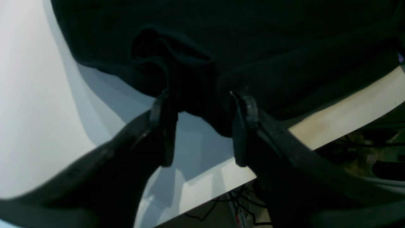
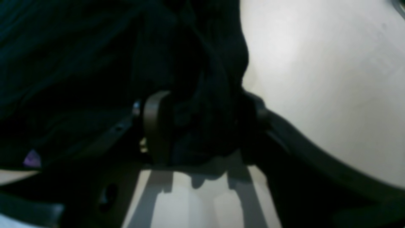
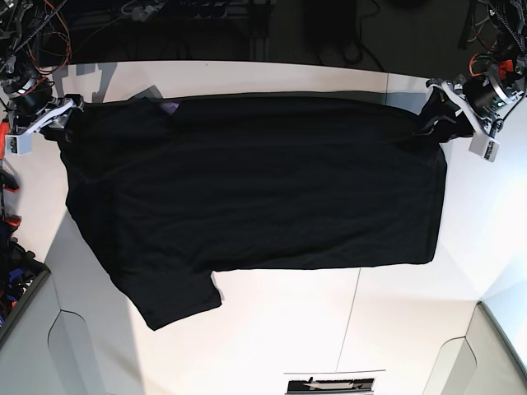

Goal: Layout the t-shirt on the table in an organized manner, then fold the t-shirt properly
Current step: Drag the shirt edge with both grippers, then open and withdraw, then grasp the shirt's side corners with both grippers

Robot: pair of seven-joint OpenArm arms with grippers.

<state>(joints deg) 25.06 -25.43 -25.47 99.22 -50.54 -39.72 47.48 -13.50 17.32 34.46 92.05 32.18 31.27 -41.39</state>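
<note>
white table (image 3: 272, 329) is the biggest thing, with a thin dark line on it. on top lies the black t-shirt (image 3: 255, 189), spread wide and flat, one sleeve near the front. the left gripper (image 1: 202, 109) lets go of one far corner. the right gripper (image 2: 205, 126) lets go of the other far corner, beside a tiny purple patch (image 3: 170, 107).

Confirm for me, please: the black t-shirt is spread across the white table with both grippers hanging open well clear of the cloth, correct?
Not quite. The t-shirt is indeed spread across the table, but the grippers are not clear of it. In the base view each is letting go of a far corner, and the wrist views show cloth bunched between the fingers of the left gripper and the right gripper.
</note>
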